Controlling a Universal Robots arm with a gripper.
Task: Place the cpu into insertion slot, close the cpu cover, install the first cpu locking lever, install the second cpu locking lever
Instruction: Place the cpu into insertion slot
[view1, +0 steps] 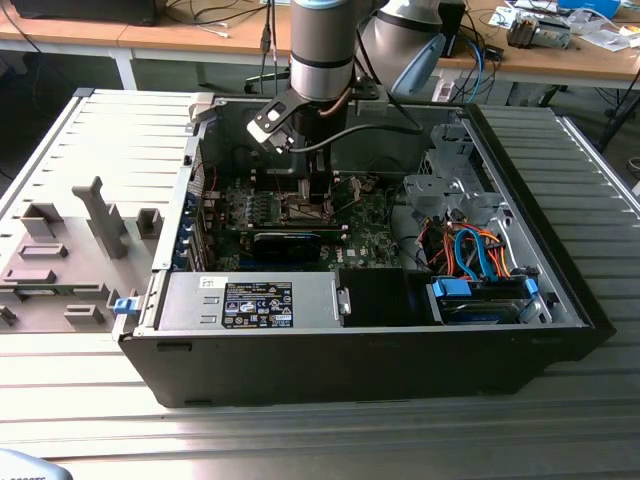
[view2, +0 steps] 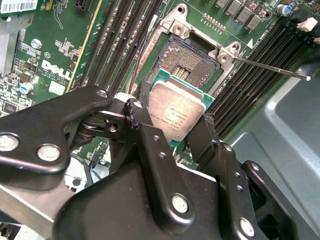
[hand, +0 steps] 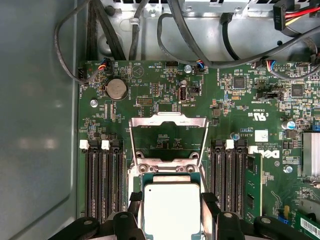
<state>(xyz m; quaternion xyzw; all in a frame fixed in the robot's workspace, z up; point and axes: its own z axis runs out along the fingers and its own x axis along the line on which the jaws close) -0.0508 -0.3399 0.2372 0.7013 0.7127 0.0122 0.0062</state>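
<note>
clamping the small silvery-grey square cpu (view2: 177, 114), the black gripper (view2: 175, 119) should lower it level and squared over the dark silver-rimmed insertion slot (view2: 192, 55).

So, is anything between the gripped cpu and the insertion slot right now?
Nothing: in the second wrist view the gripper holds the cpu over the open insertion slot, whose contact field is bare. The cpu cover stands swung open.
</note>
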